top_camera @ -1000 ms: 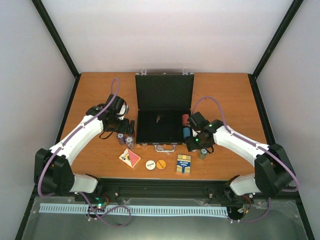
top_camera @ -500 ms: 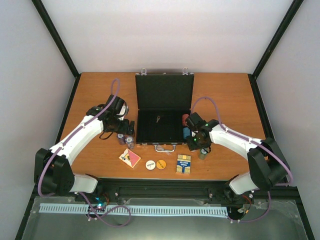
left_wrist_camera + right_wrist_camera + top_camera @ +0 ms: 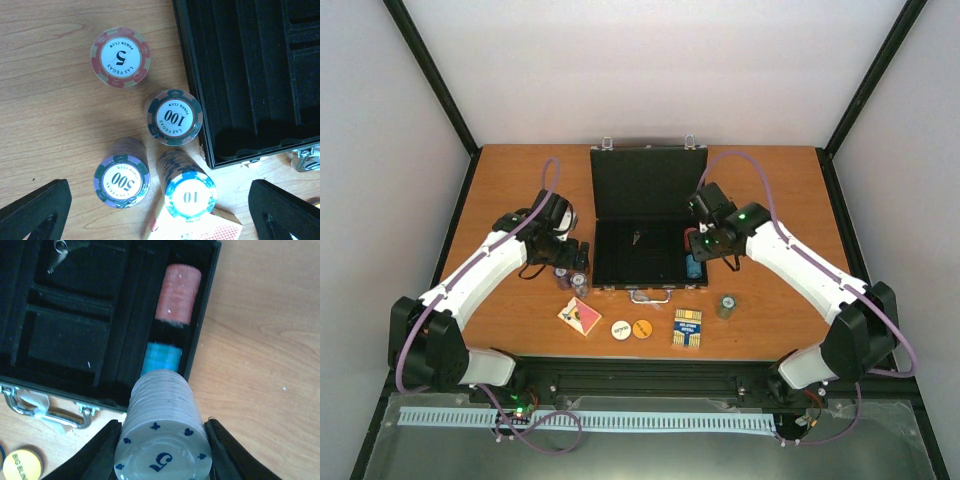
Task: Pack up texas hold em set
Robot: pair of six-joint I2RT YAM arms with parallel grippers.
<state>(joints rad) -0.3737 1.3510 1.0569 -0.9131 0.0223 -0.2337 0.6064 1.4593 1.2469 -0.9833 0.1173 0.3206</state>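
Left of the case (image 3: 650,235), four round chip stacks (image 3: 172,117) crowd the wooden worktop (image 3: 50,100) beneath your left tool (image 3: 160,215), which hangs spread wide above them. Your right tool (image 3: 162,460) pinches a grey ridged stack (image 3: 160,405) over the case's near right corner. In the case's black-lined right slot, a pink stack (image 3: 178,292) and a blue stack (image 3: 161,359) lie end to end.

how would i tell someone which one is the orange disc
Find the open black case mid-table. Just toward the arms from its silver handle, two discs lie side by side. The orange disc sits beside the blue-and-yellow deck; its neighbour is the white disc.
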